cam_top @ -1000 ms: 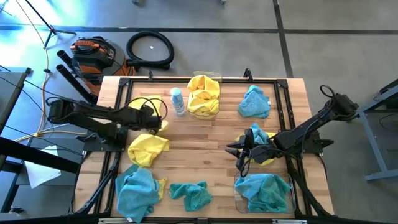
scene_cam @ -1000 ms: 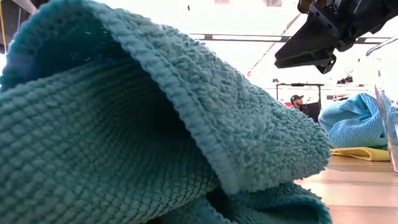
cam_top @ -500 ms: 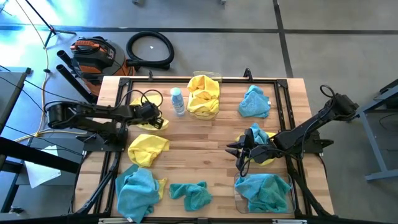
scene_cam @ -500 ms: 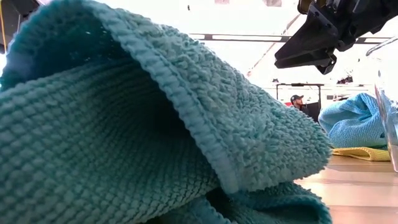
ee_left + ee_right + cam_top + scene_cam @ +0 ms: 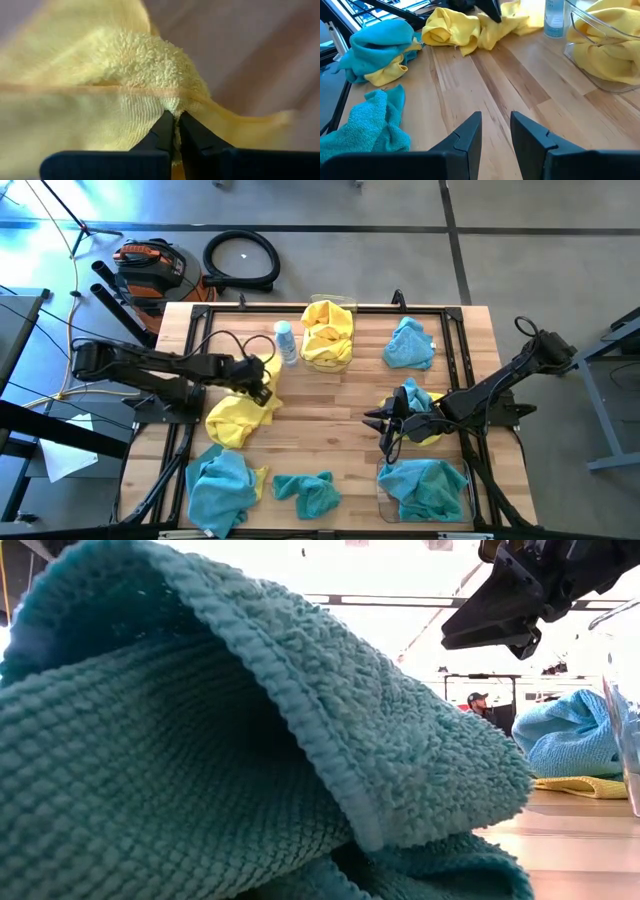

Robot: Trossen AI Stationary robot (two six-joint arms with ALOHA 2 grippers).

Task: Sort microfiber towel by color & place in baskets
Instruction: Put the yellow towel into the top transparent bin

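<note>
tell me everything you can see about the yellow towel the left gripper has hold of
The yellow towel is a soft, nubbly microfiber cloth, crumpled in a loose heap on the wooden table, on its left side, in neither basket. The left gripper is shut on a raised fold toward its near end; the left wrist view shows the fingers pinching a fuzzy bunched ridge of the cloth. A teal towel lies just nearer the front edge.

Right gripper point(image 5: 496, 131) hangs over bare wooden table point(image 5: 530, 95), fingers parted with a gap between them and nothing in it. Across the boards, the left gripper point(image 5: 490, 9) sits down on a yellow towel point(image 5: 470, 29), with a teal towel point(image 5: 382, 41) lying over another yellow one beside it and a teal heap point(image 5: 362, 125) nearer. A clear basket point(image 5: 615, 75) holds yellow cloths, a bottle point(image 5: 554, 19) just beside it.
</note>
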